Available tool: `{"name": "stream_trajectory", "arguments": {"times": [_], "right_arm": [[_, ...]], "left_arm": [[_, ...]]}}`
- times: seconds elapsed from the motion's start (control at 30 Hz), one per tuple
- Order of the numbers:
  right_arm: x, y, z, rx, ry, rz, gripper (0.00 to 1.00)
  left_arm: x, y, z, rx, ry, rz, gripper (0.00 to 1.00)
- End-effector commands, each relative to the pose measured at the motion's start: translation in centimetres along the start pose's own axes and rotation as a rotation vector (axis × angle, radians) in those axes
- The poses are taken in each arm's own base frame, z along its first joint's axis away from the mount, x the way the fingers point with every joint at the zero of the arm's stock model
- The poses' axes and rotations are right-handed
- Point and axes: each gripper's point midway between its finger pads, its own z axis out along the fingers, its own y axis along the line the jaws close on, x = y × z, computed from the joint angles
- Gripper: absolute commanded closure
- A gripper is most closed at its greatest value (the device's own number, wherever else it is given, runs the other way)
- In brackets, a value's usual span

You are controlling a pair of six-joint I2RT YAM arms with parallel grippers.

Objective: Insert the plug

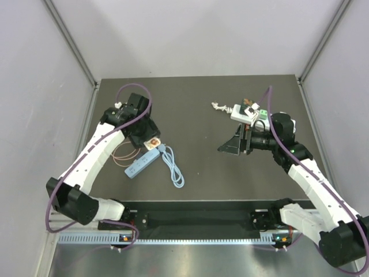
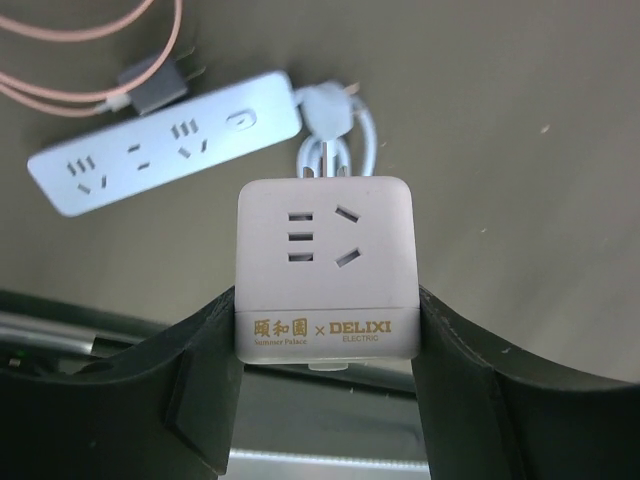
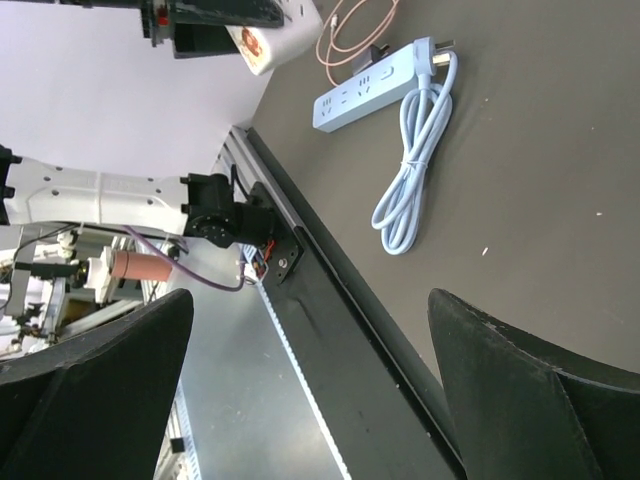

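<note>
My left gripper [image 2: 328, 325] is shut on a white cube socket [image 2: 325, 255] with gold lettering, held well above the table; its slotted face looks at the wrist camera. In the top view the cube [image 1: 152, 142] sits at the tip of the left arm. Below it lies a pale blue power strip [image 2: 165, 140], also seen from above [image 1: 141, 164]. The strip's plug [image 2: 330, 105] rests beside the strip's end, on a coiled blue cable [image 1: 173, 167]. My right gripper [image 3: 315, 390] hangs open and empty over the middle right of the table [image 1: 236, 144].
A pink cable [image 2: 80, 30] with a grey plug [image 2: 150, 85] lies against the strip's far side. A white adapter with small parts [image 1: 247, 112] sits behind the right gripper. Grey walls enclose the dark table [image 1: 202, 104]; a rail [image 1: 196, 216] runs along its near edge.
</note>
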Motion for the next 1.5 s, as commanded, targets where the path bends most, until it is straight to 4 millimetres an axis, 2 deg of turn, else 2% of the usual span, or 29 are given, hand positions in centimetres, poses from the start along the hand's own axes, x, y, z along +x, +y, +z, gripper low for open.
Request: {"name": "stream_trajectory", "arguments": {"times": [0.0,0.03,0.2,0.23,0.4,0.57,0.7,0.87,1.07,1.33,1.47], "right_arm": [[-1.6,1.5,-0.8,-0.016,-0.053,-0.074,0.00],[-1.6,1.6,-0.9,-0.018,-0.056,-0.076,0.00],[-1.4,1.9,-1.2,-0.020,-0.056,-0.078,0.00],[-1.3,1.9,-1.2,-0.018,-0.057,-0.078,0.00],[-1.0,1.9,-1.5,-0.011,-0.057,-0.072,0.00],[-0.8,2.2,-1.8,-0.010,-0.071,-0.078,0.00],[-0.8,2.8,-2.0,-0.026,-0.067,-0.080,0.00],[-1.1,3.5,-2.5,-0.028,-0.082,-0.097,0.00],[-0.8,3.4,-2.6,-0.025,-0.082,-0.098,0.00],[-0.8,3.5,-2.7,-0.019,-0.079,-0.120,0.00],[-1.0,3.6,-2.8,-0.018,-0.081,-0.124,0.00]], "left_arm": [[2.1,2.6,0.0,-0.014,0.204,-0.057,1.00],[2.7,3.5,0.5,-0.026,0.240,-0.072,1.00],[2.7,7.8,1.3,-0.115,0.342,-0.200,1.00],[3.4,8.4,1.7,-0.128,0.390,-0.213,1.00],[4.9,12.6,1.5,-0.325,0.476,-0.203,1.00],[4.7,12.9,1.5,-0.336,0.482,-0.262,1.00],[4.5,14.0,2.1,-0.317,0.515,-0.342,1.00],[4.0,14.4,2.8,-0.327,0.524,-0.365,1.00],[3.6,15.2,3.4,-0.349,0.538,-0.366,1.00],[3.7,14.0,4.9,-0.281,0.612,-0.381,1.00],[3.6,14.8,5.2,-0.307,0.612,-0.370,1.00]]}}
